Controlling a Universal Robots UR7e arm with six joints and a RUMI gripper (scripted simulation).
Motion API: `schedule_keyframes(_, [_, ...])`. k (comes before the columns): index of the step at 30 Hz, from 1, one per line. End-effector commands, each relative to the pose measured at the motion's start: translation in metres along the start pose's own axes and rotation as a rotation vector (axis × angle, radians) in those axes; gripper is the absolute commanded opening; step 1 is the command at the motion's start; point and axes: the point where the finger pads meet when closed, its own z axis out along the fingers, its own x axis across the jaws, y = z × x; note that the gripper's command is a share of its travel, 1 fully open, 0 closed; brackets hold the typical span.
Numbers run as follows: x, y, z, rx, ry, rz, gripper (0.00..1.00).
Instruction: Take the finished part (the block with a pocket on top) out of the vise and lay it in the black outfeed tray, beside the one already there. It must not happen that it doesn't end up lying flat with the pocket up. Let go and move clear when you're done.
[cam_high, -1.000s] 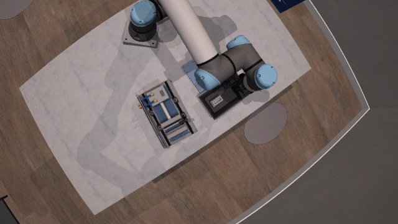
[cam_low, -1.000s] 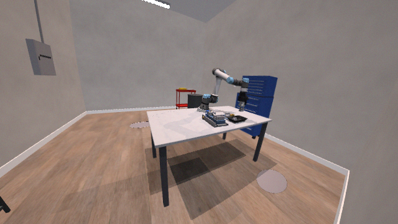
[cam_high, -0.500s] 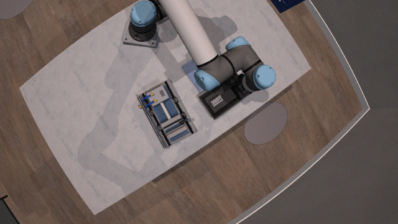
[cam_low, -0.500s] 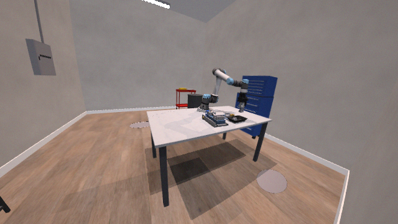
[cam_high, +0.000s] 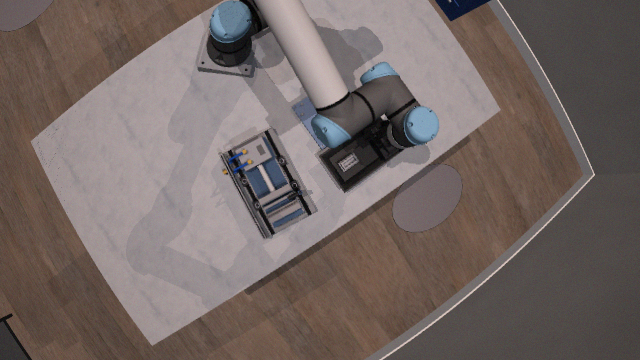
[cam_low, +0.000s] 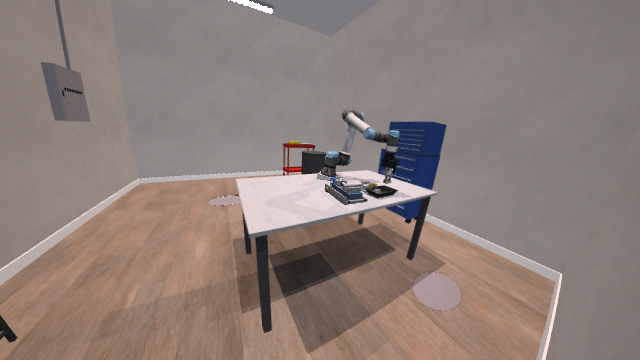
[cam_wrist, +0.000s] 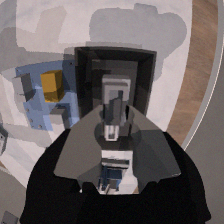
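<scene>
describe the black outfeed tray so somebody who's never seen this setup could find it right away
Start at the white table in the middle of the room, at its end nearest the blue tool cabinet. There, beside the blue vise, lies the black outfeed tray. It is the table's only flat black rimmed tray, with the gripper above it.
</scene>
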Motion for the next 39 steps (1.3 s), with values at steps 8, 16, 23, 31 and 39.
schedule_keyframes(8, [0.001,0.000,0.023,0.000,0.002,0.000,0.00])
schedule_keyframes(16, [0.001,0.000,0.035,0.000,0.002,0.000,0.00])
schedule_keyframes(23, [0.001,0.000,0.047,0.000,0.002,0.000,0.00])
schedule_keyframes(31, [0.001,0.000,0.054,0.000,0.002,0.000,0.00])
schedule_keyframes(39, [0.001,0.000,0.061,0.000,0.002,0.000,0.00])
